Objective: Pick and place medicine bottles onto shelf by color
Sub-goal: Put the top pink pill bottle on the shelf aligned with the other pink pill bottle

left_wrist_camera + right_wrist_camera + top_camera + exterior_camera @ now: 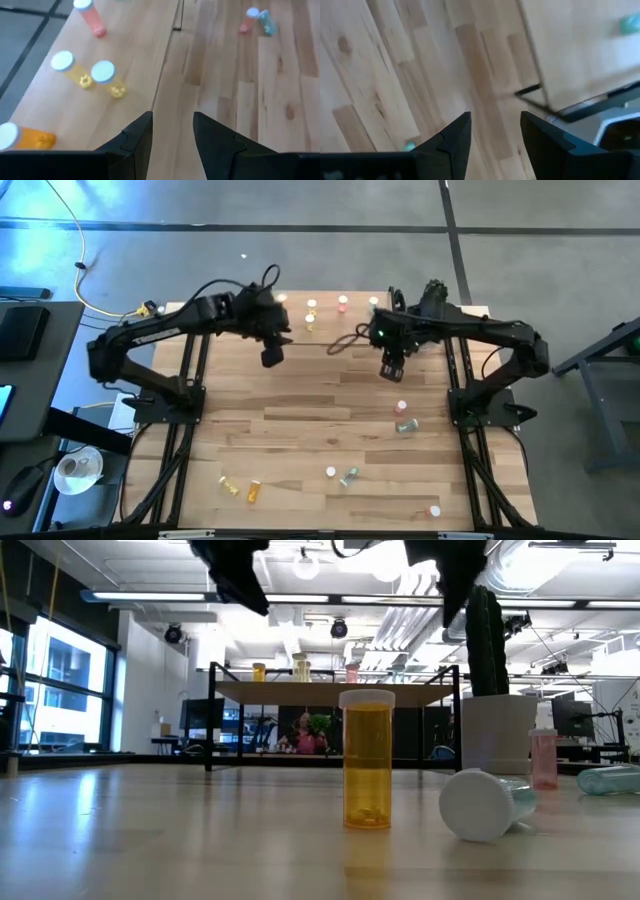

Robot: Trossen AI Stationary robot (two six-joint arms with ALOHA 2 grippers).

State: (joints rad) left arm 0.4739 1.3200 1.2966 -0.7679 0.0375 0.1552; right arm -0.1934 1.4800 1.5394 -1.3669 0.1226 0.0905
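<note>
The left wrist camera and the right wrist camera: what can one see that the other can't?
Only the left wrist view shows four bottles standing on the shelf: an orange one, two yellow ones and a pink one, plus a pink bottle and a green bottle on the table. Only the right wrist view shows a green bottle on the shelf. Both show the wooden table, the shelf's edge, and an empty, open gripper: left gripper, right gripper.
</note>
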